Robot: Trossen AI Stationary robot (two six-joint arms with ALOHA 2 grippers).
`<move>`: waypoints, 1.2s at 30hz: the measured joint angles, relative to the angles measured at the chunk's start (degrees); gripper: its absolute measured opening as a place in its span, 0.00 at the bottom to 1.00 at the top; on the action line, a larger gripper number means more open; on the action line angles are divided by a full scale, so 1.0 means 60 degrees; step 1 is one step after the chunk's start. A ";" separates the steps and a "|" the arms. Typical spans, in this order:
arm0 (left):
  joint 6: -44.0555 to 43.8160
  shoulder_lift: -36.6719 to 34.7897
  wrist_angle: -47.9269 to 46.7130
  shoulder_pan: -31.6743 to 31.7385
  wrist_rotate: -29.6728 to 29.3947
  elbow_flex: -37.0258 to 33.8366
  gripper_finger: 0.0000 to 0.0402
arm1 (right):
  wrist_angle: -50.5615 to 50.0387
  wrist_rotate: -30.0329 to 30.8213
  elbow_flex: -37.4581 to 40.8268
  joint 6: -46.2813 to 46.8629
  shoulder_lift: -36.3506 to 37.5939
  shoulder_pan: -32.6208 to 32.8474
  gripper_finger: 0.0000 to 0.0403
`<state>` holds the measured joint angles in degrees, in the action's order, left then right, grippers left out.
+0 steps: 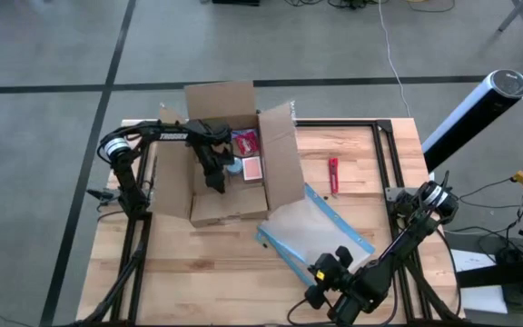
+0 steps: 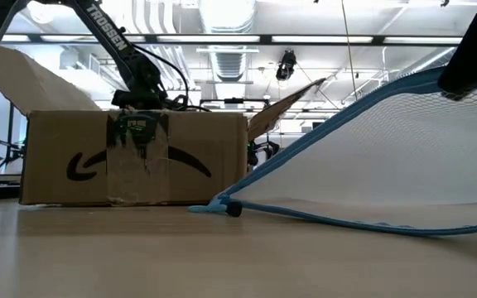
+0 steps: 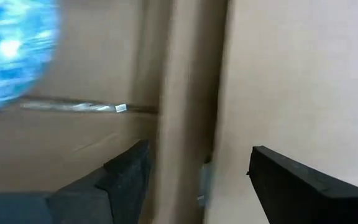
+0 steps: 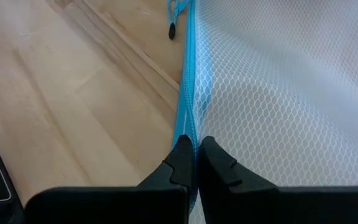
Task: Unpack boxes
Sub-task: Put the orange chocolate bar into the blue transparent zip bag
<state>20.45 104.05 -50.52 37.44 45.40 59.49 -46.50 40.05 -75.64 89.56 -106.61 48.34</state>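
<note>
My left end effector (image 1: 216,178) is down inside the open cardboard box (image 1: 214,207), which sits on the table (image 1: 198,272) toward the far left, its flaps splayed outward. My left fingers (image 3: 126,177) stand apart with nothing between them; in the left wrist view they face bare cardboard, an inner wall and fold of the box, with a blurred blue object (image 3: 14,53) off to one side. From above, the contents lie just beside this end effector, toward the box's right-hand wall: a reddish-brown item (image 1: 252,169), a pink-and-red packet (image 1: 245,141) beyond it, and something small and blue (image 1: 231,169) between the item and my fingers. So what I need to lift out lies to the right of my left end effector, still inside the box, and my left arm is by far the nearer one. I judge the coming move to be a short shift toward that right wall before closing on one of the items; the risk is catching the cardboard fold instead. My right end effector (image 1: 320,282) is well away from the box, near the table's front edge, its fingers pressed together on the blue edge of the mesh pouch (image 1: 320,227), which it holds lifted at that end. The pouch's long axis runs from my right end effector back toward the box's front right corner. A small red tool (image 1: 333,174) lies on the table to the right of the box, untouched.
</note>
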 joint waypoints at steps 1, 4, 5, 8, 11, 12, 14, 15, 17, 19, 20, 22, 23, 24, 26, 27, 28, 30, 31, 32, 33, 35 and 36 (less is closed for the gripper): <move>0.0003 0.0000 0.0000 -0.0007 0.0338 -0.0035 0.60 | 0.0009 -0.0004 0.0000 0.0000 0.0000 0.0000 0.00; 0.0002 0.0000 0.0000 -0.0063 0.1404 -0.0149 0.58 | 0.0047 0.0000 0.0000 -0.0004 0.0000 0.0004 0.00; -0.0001 0.0000 -0.0004 -0.0093 0.1631 -0.0176 0.58 | 0.0055 -0.0004 0.0000 0.0000 0.0000 0.0004 0.00; 0.0052 -0.0004 -0.0021 -0.0133 0.1768 -0.0218 0.56 | 0.0089 -0.0003 0.0000 0.0000 0.0000 0.0004 0.00; 0.0072 -0.0004 -0.0030 -0.0132 0.1779 -0.0241 0.54 | 0.0098 -0.0004 0.0000 -0.0002 0.0000 0.0004 0.00; 0.0074 -0.0005 -0.0033 -0.0129 0.1779 -0.0241 0.53 | 0.0098 -0.0004 0.0000 0.0000 0.0000 0.0004 0.00; 0.0111 -0.0007 -0.0033 -0.0129 0.1779 -0.0241 0.52 | 0.0098 -0.0004 0.0000 0.0000 0.0000 0.0004 0.00; 0.0159 -0.0007 -0.0033 -0.0129 0.1779 -0.0241 0.52 | 0.0098 -0.0004 0.0000 0.0000 0.0000 0.0004 0.00; 0.0196 -0.0007 -0.0035 -0.0129 0.1775 -0.0241 0.51 | 0.0101 -0.0004 0.0000 0.0000 0.0000 0.0004 0.00; 0.0203 -0.0007 -0.0039 -0.0129 0.1772 -0.0241 0.50 | 0.0102 -0.0004 0.0000 0.0000 0.0000 0.0004 0.00; 0.0203 -0.0007 -0.0052 -0.0129 0.1774 -0.0236 0.50 | 0.0102 -0.0004 0.0000 0.0000 0.0000 0.0004 0.00; 0.0203 -0.0007 -0.0076 -0.0129 0.1767 -0.0201 0.49 | 0.0102 -0.0004 0.0000 0.0000 0.0000 0.0004 0.00; 0.0207 -0.0007 -0.0077 -0.0129 0.1764 -0.0182 0.49 | 0.0102 -0.0004 0.0000 0.0000 0.0000 0.0004 0.00; 0.0207 -0.0007 -0.0084 -0.0129 0.1760 -0.0164 0.49 | 0.0102 -0.0004 0.0000 -0.0002 0.0000 0.0004 0.00; 0.0210 -0.0007 -0.0095 -0.0129 0.1711 -0.0111 0.48 | 0.0102 -0.0004 0.0000 0.0000 0.0000 0.0004 0.00; 0.0214 -0.0010 -0.0092 -0.0129 0.1579 -0.0072 0.48 | 0.0102 -0.0004 0.0000 -0.0004 0.0000 0.0004 0.00; 0.0206 -0.0011 -0.0085 -0.0129 0.1366 -0.0024 0.47 | 0.0102 -0.0004 0.0000 -0.0003 0.0000 0.0004 0.00; 0.0088 -0.0011 -0.0091 -0.0129 0.0828 0.0060 0.47 | 0.0102 -0.0004 0.0000 0.0000 0.0000 0.0004 0.00; 0.0052 -0.0011 -0.0095 -0.0129 0.0524 0.0111 0.46 | 0.0105 -0.0004 0.0000 -0.0001 0.0000 0.0004 0.00; 0.0006 -0.0011 -0.0120 -0.0129 0.0353 0.0156 0.46 | 0.0105 -0.0004 0.0000 0.0000 0.0000 0.0004 0.00; 0.0002 -0.0011 -0.0217 -0.0128 0.0348 0.0202 0.46 | 0.0105 -0.0002 0.0000 0.0000 0.0000 0.0004 0.00; 0.0043 -0.0015 -0.0463 -0.0126 0.0731 0.0283 0.46 | 0.0109 -0.0004 0.0000 0.0000 0.0000 0.0004 0.00; 0.0068 -0.0015 -0.0495 -0.0136 0.1110 0.0301 0.46 | 0.0112 0.0000 0.0000 -0.0003 0.0000 0.0004 0.00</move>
<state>20.86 103.96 -53.49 36.62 52.06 61.30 -45.82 40.05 -75.64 89.54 -106.61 48.36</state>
